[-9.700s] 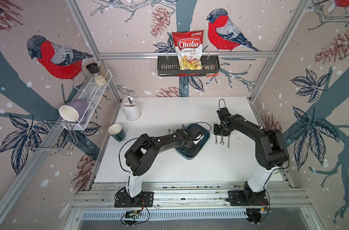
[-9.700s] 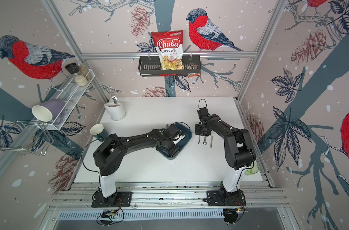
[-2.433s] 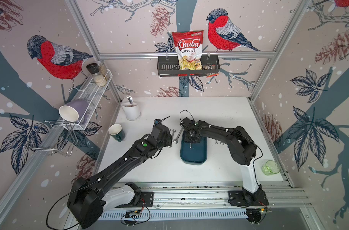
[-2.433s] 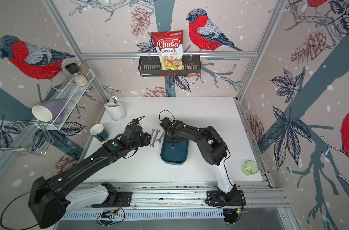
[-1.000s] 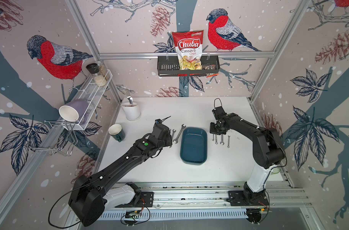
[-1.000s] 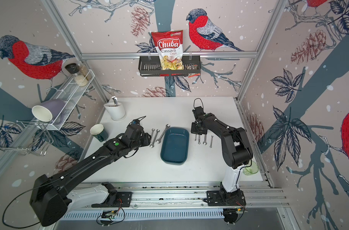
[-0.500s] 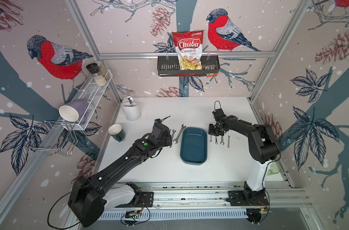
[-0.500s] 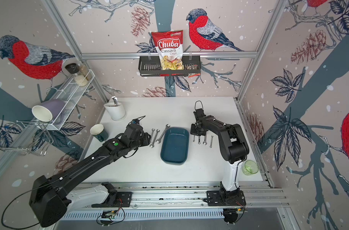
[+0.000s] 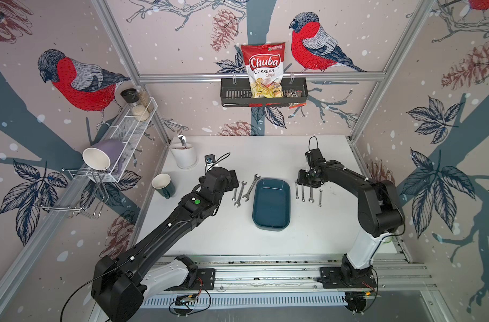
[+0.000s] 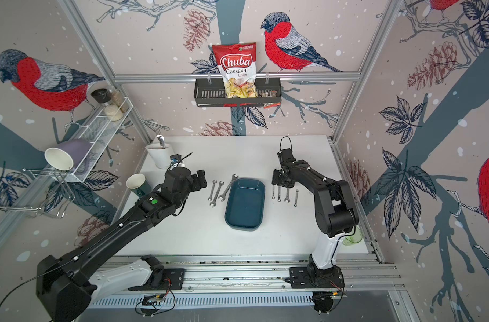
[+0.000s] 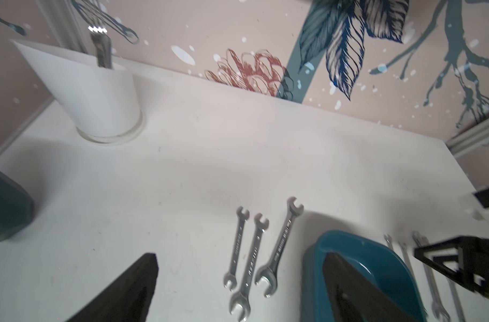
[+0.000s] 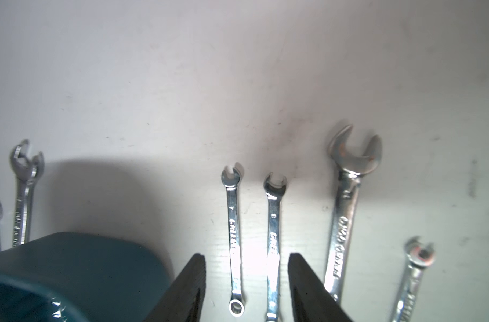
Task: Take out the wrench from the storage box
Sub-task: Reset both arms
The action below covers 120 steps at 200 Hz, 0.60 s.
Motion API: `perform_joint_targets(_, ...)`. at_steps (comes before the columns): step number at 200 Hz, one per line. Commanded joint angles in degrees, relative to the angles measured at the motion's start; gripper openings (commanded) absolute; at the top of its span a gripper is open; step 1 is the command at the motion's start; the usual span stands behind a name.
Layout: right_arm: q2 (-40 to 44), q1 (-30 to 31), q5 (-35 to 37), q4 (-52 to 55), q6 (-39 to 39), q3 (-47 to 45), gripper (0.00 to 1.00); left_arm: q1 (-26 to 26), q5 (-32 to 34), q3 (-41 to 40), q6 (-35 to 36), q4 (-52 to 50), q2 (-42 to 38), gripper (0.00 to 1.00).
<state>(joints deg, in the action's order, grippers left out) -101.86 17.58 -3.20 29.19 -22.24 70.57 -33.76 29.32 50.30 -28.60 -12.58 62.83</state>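
A white tabletop (image 9: 265, 156) is being shown from above, with two black robot arms (image 9: 349, 181) reaching over it. At its centre the storage box (image 9: 271, 206), a shallow teal tray, is lying empty; no wrench is being kept in it any longer.

The right gripper (image 9: 307, 182), which was reaching into the box a couple of seconds ago, is now being held low over the table just right of the box. Its jaws, shut a second ago, are being parted to a moderate gap, and nothing is being gripped between them. In the right wrist view they are straddling two slim wrenches (image 12: 233, 237) that are lying flat.

Four small wrenches (image 9: 303, 193) are lying in a row just right of the box. The wrench nearest the box (image 9: 296, 191) is judged to be the one just set down.

The left gripper (image 9: 232, 178) is hovering beside three larger wrenches (image 9: 241, 193) that are lying just left of the box. Its jaws are being spread wide from a half-closed stance, and nothing is being held.

With every visible wrench on the table and none in the box, the task is judged to be as good as finished.
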Motion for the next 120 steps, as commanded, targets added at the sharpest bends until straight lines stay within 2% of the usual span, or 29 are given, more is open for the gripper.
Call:
perform_joint_targets(1, 4.85, -0.56, 5.71, -0.98, 1.89, -1.34, 0.58, 2.22, 11.01, -4.24, 9.62, 14.92, -0.44, 0.94)
perform_joint_targets(16, 9.27, -0.93, 10.13, -4.35, 2.54, -4.19, 0.65, 5.45, 13.23, -8.11, 13.03, 21.39, 0.07, 0.94)
perform_joint_targets(47, 19.76, -2.53, 20.82, -19.2, 4.27, -16.41, 0.78, 14.37, 12.01, -16.83, 17.0, 33.46, 2.8, 0.94)
perform_joint_targets(79, 31.1, -3.49, 32.54, -47.77, 12.65, -36.58, 0.95, 23.3, 7.44, -26.2, 17.24, 44.47, 5.62, 0.94)
perform_joint_targets(88, 33.06, -4.05, 34.28, -56.85, 14.68, -42.14, 1.0, 25.07, 6.36, -28.93, 17.82, 48.84, 6.11, 0.94)
perform_joint_targets(99, 33.83, -5.27, 35.14, -66.37, 16.38, -47.63, 1.0, 27.25, 3.23, -32.04, 18.88, 54.0, 6.9, 0.94)
perform_joint_targets(120, 31.72, -8.94, 33.16, -75.27, 15.26, -51.82, 1.0, 29.67, 0.31, -35.62, 19.55, 61.58, 9.4, 0.95)
